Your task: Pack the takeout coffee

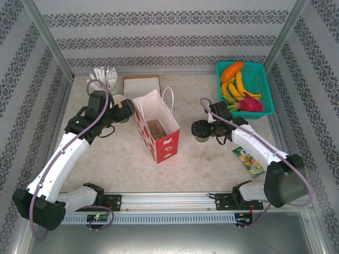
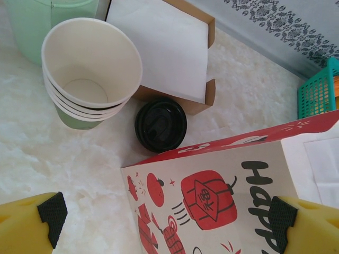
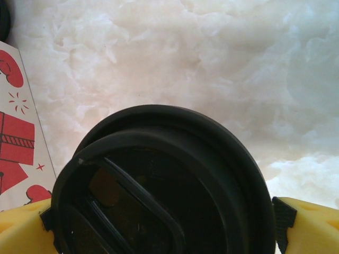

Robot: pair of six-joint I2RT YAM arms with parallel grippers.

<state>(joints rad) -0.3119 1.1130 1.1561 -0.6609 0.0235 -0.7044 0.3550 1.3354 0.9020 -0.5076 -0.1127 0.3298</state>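
Note:
The takeout coffee [image 3: 159, 185], a green cup [image 1: 202, 138] under a round black lid, stands on the table just right of the red and white paper bag [image 1: 164, 143]. My right gripper [image 1: 200, 132] is open around it. In the right wrist view its yellow fingers [image 3: 310, 227] flank the lid at either side, and the bag's printed side [image 3: 16, 143] is at the left edge. My left gripper [image 1: 126, 110] is open at the bag's left side, nothing between its fingers [image 2: 164, 222]. The bag [image 2: 212, 196] stands upright, mouth open.
A stack of lidless cups [image 2: 87, 74] and a loose black lid [image 2: 160, 124] sit behind the bag, next to a cardboard napkin tray [image 2: 169, 47]. A pale green cup of sticks [image 1: 103, 78] is at the back left. At the back right a teal fruit basket [image 1: 267, 90]; a green packet [image 1: 249, 160] lies near my right arm.

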